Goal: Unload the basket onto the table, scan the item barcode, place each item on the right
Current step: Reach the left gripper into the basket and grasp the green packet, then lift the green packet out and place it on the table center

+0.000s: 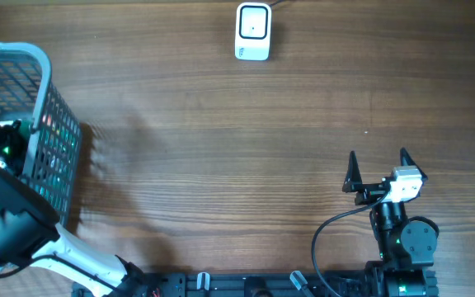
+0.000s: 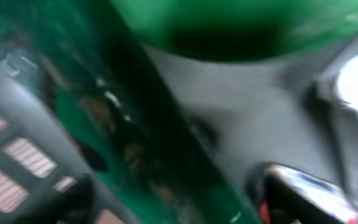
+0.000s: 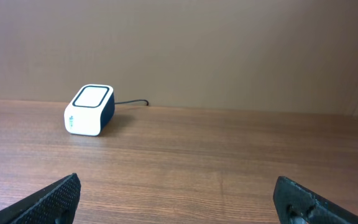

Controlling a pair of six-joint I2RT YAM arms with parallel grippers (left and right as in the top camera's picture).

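The white barcode scanner (image 1: 253, 31) stands at the table's far edge, its cable running back; in the right wrist view the scanner (image 3: 90, 110) is far ahead to the left. My left arm reaches into the grey mesh basket (image 1: 52, 124) at the left. A blurred green item (image 2: 185, 124) fills the left wrist view, lying between the dark fingers of my left gripper (image 2: 173, 199); blur hides whether they grip it. My right gripper (image 1: 378, 169) rests open over bare wood at the front right, nothing between its fingers (image 3: 55, 199).
The basket wall (image 2: 17, 155) shows as pale mesh at the left of the left wrist view. Something shiny with a red spot (image 2: 303, 193) lies in the basket beside the green item. Wood tabletop stretches between basket, scanner and right arm.
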